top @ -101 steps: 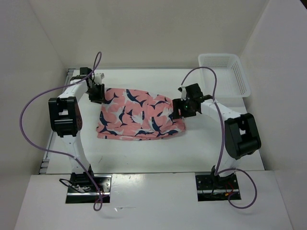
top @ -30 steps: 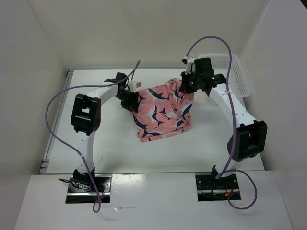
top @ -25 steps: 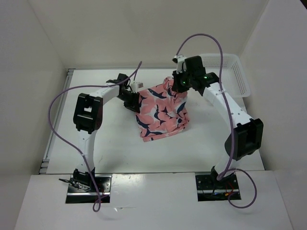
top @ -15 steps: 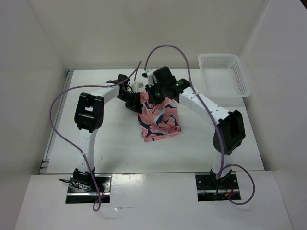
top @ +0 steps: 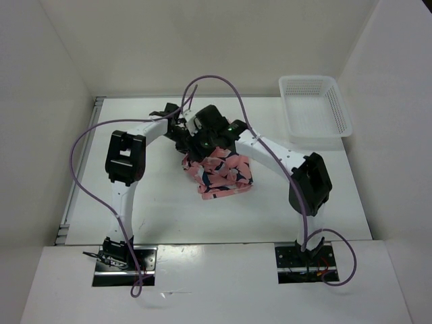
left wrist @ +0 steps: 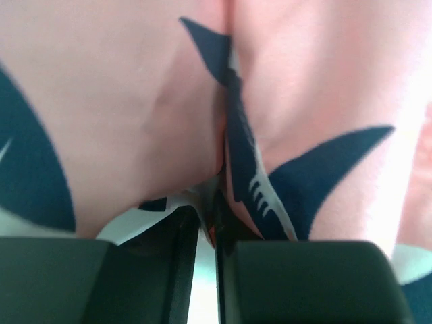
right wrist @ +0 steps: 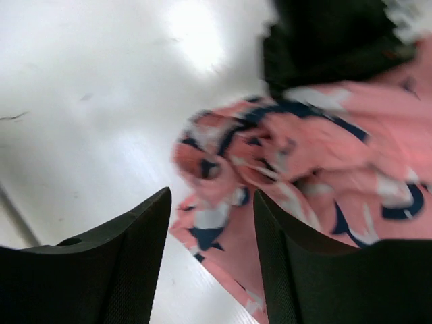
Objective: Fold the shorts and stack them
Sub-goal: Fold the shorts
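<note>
Shorts (top: 224,177) partly beneath right pincer (top: 201,147)

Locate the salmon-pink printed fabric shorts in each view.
Top external: salmon-pink printed fabric shorts bunched, centre.
Left wrist: fills the frame.
Right wrist: right of centre, past open right claw.
Shared landmark: left claw pinching the fabric; at pile's far-left edge from above; probably the black shape up top, right wrist.

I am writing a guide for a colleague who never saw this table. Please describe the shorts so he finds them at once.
Start at the white table and look at its middle. There lies a bunched heap of salmon-pink cloth: the shorts. Their navy-and-white print sets them apart from the plain white mesh basket in the far right corner.
</note>
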`<control>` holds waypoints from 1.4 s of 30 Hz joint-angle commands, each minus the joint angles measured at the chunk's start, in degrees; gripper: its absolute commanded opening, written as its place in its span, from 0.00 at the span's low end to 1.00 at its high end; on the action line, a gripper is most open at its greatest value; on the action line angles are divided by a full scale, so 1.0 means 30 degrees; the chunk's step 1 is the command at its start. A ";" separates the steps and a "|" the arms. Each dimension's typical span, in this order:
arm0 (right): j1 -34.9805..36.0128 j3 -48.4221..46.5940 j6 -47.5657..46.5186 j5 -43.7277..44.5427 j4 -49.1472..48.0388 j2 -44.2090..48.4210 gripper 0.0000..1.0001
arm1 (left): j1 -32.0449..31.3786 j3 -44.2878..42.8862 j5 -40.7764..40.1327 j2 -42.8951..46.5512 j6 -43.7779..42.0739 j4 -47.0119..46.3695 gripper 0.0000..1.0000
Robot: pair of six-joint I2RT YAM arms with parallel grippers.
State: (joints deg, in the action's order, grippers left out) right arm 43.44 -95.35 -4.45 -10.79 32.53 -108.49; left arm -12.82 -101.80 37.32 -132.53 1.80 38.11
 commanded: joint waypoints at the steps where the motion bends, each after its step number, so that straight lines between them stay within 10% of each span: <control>1: 0.1191 -0.2256 -0.1503 -0.2430 -0.1030 0.0883 0.58 | 0.0435 -0.0547 -0.2799 -0.0970 -0.0601 0.0276 0.23; 15: 0.0346 0.6321 -0.3730 0.3097 -0.5182 0.4404 0.44 | 0.2748 -0.2190 -0.4618 0.1019 -0.0601 0.1768 0.58; 29: -0.0271 0.7672 -0.6982 0.3420 -0.9204 0.1682 0.64 | 0.1404 -0.2604 -0.2216 0.3921 -0.0601 0.3497 0.64; 39: -0.0474 0.6854 -0.7455 0.2162 -1.0054 -0.0547 0.64 | 0.0642 -0.2366 -0.1544 0.3222 -0.0601 0.4085 0.65; 42: -0.0650 0.6502 -0.7453 0.2160 -1.0054 -0.0957 0.48 | 0.0640 -0.2192 -0.1366 0.2782 -0.0601 0.4319 0.62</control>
State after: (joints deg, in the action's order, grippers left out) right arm 42.59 -72.53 -26.76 -3.36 6.52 -110.91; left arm -11.09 -108.97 30.74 -122.32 1.32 49.54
